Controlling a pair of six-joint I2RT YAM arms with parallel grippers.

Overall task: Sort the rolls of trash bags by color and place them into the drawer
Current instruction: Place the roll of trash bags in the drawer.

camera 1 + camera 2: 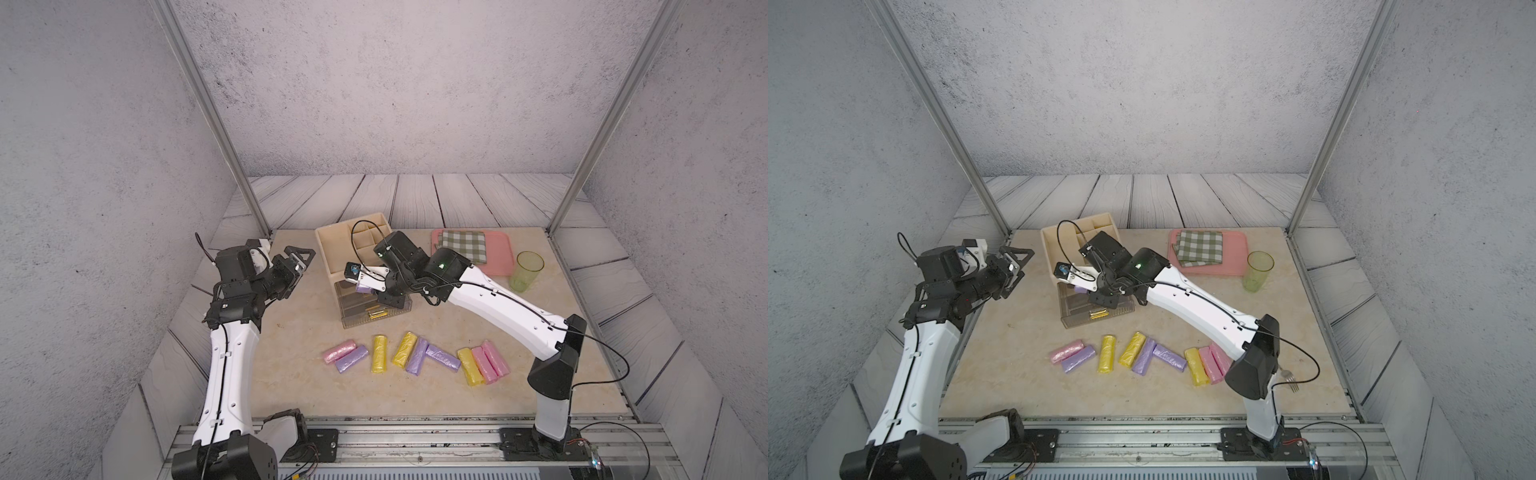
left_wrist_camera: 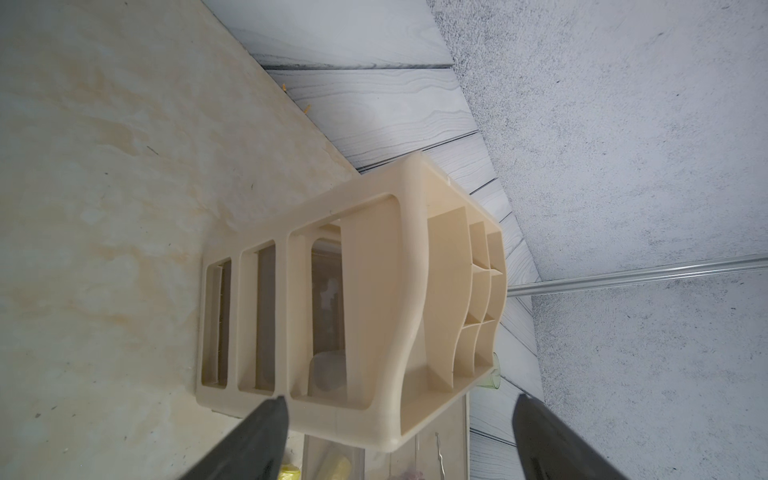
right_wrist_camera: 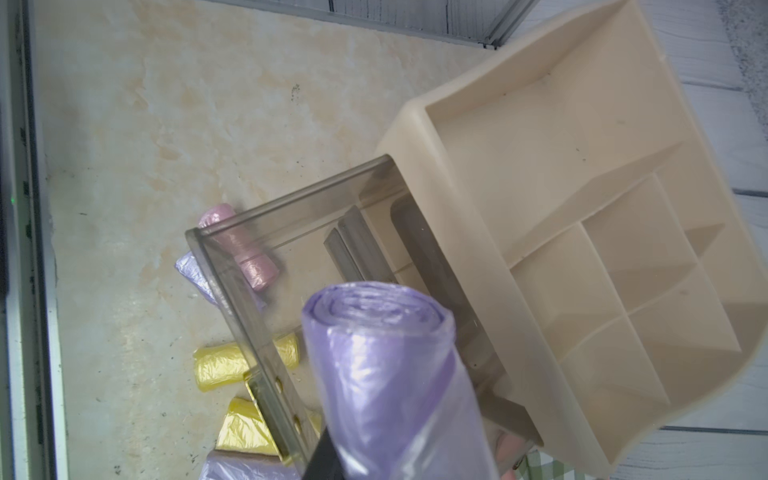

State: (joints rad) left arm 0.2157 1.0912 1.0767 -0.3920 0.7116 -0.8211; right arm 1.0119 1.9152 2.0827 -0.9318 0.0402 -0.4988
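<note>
Several rolls of trash bags lie in a loose row on the table in front of the drawer unit: pink [image 1: 340, 351], purple [image 1: 351, 359] and yellow [image 1: 379, 354] among them. My right gripper [image 1: 368, 286] is shut on one purple roll [image 3: 386, 374], holding it over the pulled-out smoky clear drawer [image 1: 353, 320] of the beige organiser [image 1: 328, 249]. One dark finger [image 3: 322, 461] shows beside the roll. My left gripper [image 1: 305, 257] hangs open and empty to the left of the organiser [image 2: 374, 291].
At the back right stands a pink tray [image 1: 498, 257] with a green checked cloth [image 1: 463, 245], and beside it a green cup [image 1: 527, 270]. A fork [image 1: 1289, 378] lies near the right arm's base. Metal posts rise at both back corners.
</note>
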